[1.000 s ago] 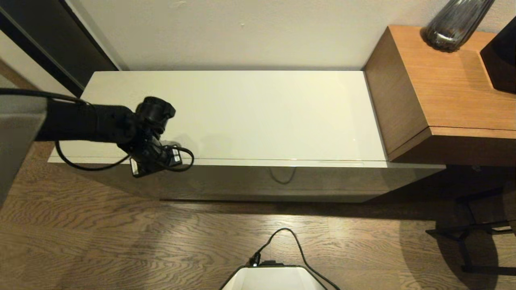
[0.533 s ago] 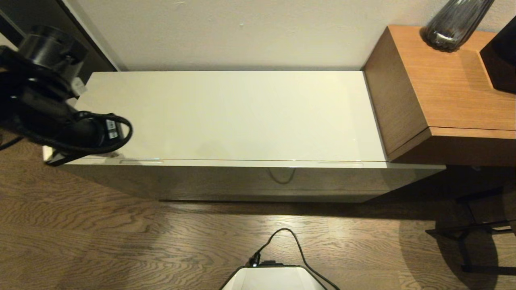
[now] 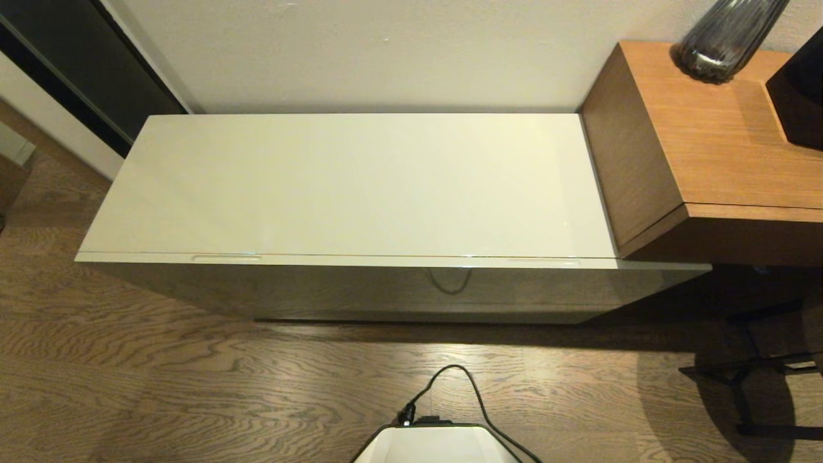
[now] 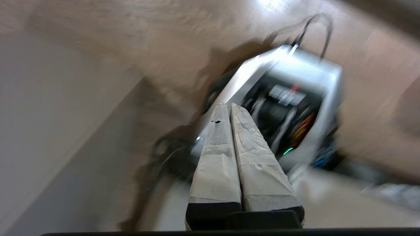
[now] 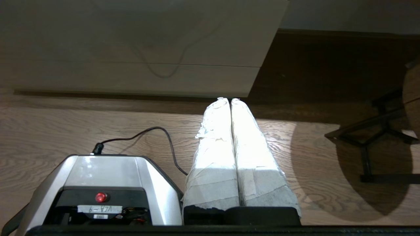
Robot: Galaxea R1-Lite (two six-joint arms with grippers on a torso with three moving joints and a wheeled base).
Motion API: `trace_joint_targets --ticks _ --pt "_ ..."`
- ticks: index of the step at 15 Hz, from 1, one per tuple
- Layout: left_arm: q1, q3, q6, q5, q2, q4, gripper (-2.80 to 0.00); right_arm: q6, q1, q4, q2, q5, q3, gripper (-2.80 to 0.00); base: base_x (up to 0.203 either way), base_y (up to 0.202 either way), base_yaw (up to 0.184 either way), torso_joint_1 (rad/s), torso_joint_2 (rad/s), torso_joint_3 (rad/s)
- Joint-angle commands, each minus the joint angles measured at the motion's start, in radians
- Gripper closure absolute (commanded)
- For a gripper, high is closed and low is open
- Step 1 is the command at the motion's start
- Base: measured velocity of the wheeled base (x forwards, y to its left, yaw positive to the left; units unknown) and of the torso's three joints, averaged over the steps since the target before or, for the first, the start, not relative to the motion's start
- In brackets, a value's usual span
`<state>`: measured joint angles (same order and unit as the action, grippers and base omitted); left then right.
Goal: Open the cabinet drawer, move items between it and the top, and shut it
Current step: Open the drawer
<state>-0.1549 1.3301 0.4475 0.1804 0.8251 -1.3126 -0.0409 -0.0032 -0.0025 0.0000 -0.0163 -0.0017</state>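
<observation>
The low cabinet's glossy cream-white top (image 3: 360,186) lies bare in the head view. The cabinet drawer (image 3: 411,286) below it is pushed in, its flat front also showing in the right wrist view (image 5: 137,49). No slippers, tape roll or packet show anywhere. Neither arm appears in the head view. My left gripper (image 4: 228,105) is shut with nothing in it, swung away over the floor and the robot's base (image 4: 295,98). My right gripper (image 5: 228,99) is shut and empty, hanging low over the wood floor in front of the cabinet's right end.
A taller brown wooden side table (image 3: 707,148) abuts the cabinet's right end, with a dark glass vase (image 3: 726,35) and a black object (image 3: 800,83) on it. A black stool's legs (image 3: 752,373) stand at right. The robot's base (image 3: 437,444) and its cable (image 3: 463,386) sit on the floor.
The left arm, which reached over the cabinet's front left edge, swung left and has left the head view. The cabinet has not changed.
</observation>
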Motion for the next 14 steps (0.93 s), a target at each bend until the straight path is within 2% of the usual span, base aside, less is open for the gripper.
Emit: trace_joint_targets --ticks 1,3,6,7,8,10,11,12,14 --pt "0.069 -0.08 -0.125 -0.02 -0.297 -0.103 0.0 -0.001 0.0 -0.001 0.002 -0.001 0.0 0.0 0.0 0.0 0.0 0.0 0.0 0.0" --pt "0.212 -0.115 -0.238 -0.088 -0.38 -0.16 0.0 -0.001 0.0 -0.001 0.002 -0.001 0.0 0.0 0.0 0.0 0.0 0.0 0.0 0.0" --pt "0.367 -0.119 -0.501 -0.204 -0.544 -0.205 0.0 -0.002 0.0 -0.001 0.002 -0.001 0.0 0.0 0.0 0.0 0.0 0.0 0.0 0.0" --pt "0.367 -0.112 -0.507 -0.23 -0.55 -0.213 0.0 -0.002 0.0 -0.001 0.002 -0.001 0.0 0.0 0.0 0.0 0.0 0.0 0.0 0.0" --pt "0.336 -0.116 -0.478 -0.224 -0.547 -0.214 0.0 -0.001 0.0 -0.001 0.002 -0.001 0.0 0.0 0.0 0.0 0.0 0.0 0.0 0.0" --pt "0.2 -0.137 -0.409 -0.174 -0.548 -0.216 0.0 -0.001 0.0 -0.001 0.002 -0.001 0.0 0.0 0.0 0.0 0.0 0.0 0.0 0.0" --pt "0.161 -0.189 -0.385 -0.145 -0.571 -0.217 0.0 -0.001 0.0 -0.001 0.002 -0.001 0.0 0.0 0.0 0.0 0.0 0.0 0.0 0.0" --pt "0.145 -0.257 -0.369 -0.117 -0.607 -0.217 0.0 -0.001 0.0 -0.001 0.002 -0.001 0.0 0.0 0.0 0.0 0.0 0.0 0.0 0.0" --pt "0.14 -0.29 -0.375 -0.091 -0.643 -0.217 0.0 -0.001 0.0 -0.001 0.002 -0.001 0.0 0.0 0.0 0.0 0.0 0.0 0.0 0.0"
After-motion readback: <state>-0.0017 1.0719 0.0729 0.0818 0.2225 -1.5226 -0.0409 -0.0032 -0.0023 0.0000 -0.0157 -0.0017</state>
